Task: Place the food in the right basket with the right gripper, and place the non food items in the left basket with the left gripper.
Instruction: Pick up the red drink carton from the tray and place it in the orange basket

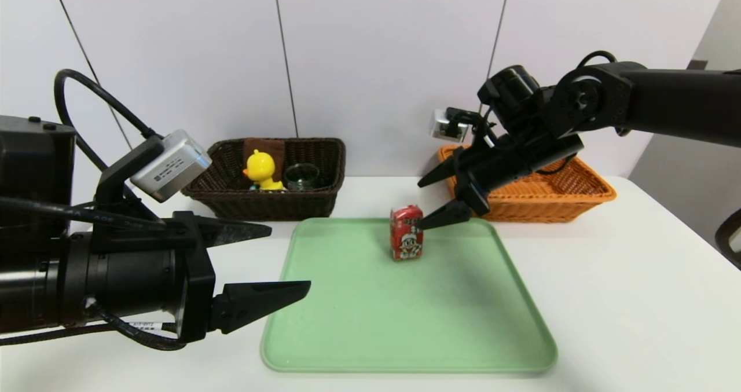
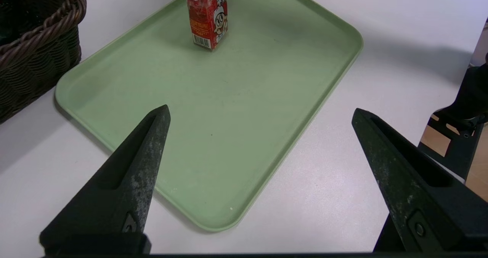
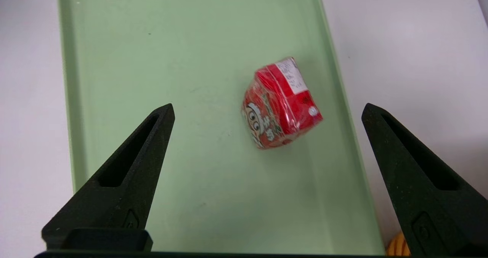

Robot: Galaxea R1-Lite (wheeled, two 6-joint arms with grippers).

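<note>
Red carton point(image 1: 406, 240) stands upright on the green tray point(image 1: 405, 334), long axis vertical, right end effector point(image 1: 431, 202) released above it.

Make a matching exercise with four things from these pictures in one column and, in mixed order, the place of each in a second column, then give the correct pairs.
Things:
1. red carton
2. yellow duck toy
3. right gripper
4. left gripper

Places:
A. inside the dark brown basket
B. open, just above the carton, in front of the orange basket
C. upright on the green tray
D. open, at the tray's left edge

Pairs: 1-C, 2-A, 3-B, 4-D
</note>
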